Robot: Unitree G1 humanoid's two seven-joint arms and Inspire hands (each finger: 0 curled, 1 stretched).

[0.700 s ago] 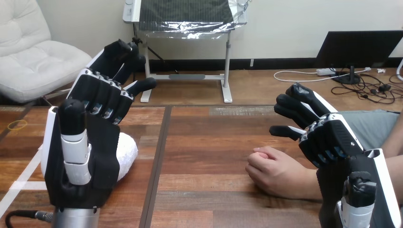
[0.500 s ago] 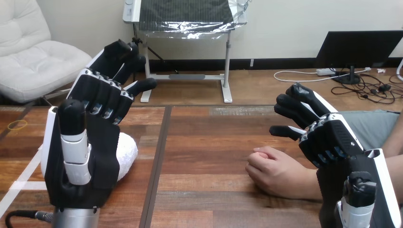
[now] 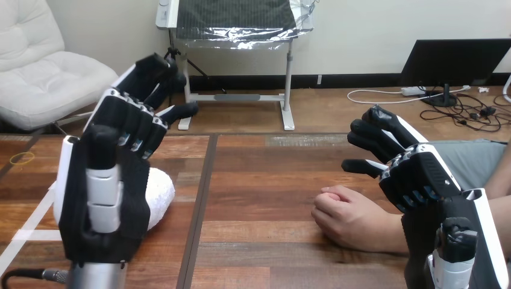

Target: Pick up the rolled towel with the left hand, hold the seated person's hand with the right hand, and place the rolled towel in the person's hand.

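We look down across a dark wooden counter (image 3: pixel 265 180) made of long planks.

The left robot hand (image 3: pixel 108 198) rises tall at the left, its silver forearm coming up from the bottom edge. The palm faces us, the thumb stands upright in front, and the fingers lean away in a loose spread. It is open and grips nothing.

The right robot hand (image 3: pixel 422 180) sits at the lower right, with its palm turned toward us. Its fingers (image 3: pixel 376 135) are apart and gently bent, reaching toward the middle of the counter, and they close on nothing. It hangs just beside and above the person's forearm; we cannot tell whether the two touch.

The person's hand (image 3: pixel 346 220) rests on the counter right of centre, curled into a loose fist, with knuckles pointing left. It is just left of the right robot hand.

The towel (image 3: pixel 159 189), a white roll, lies on the counter at the left. It is partly hidden behind the left robot hand's palm, and we cannot tell whether they touch.

A small yellow loop (image 3: pixel 23 158) lies on the counter near the far left edge.
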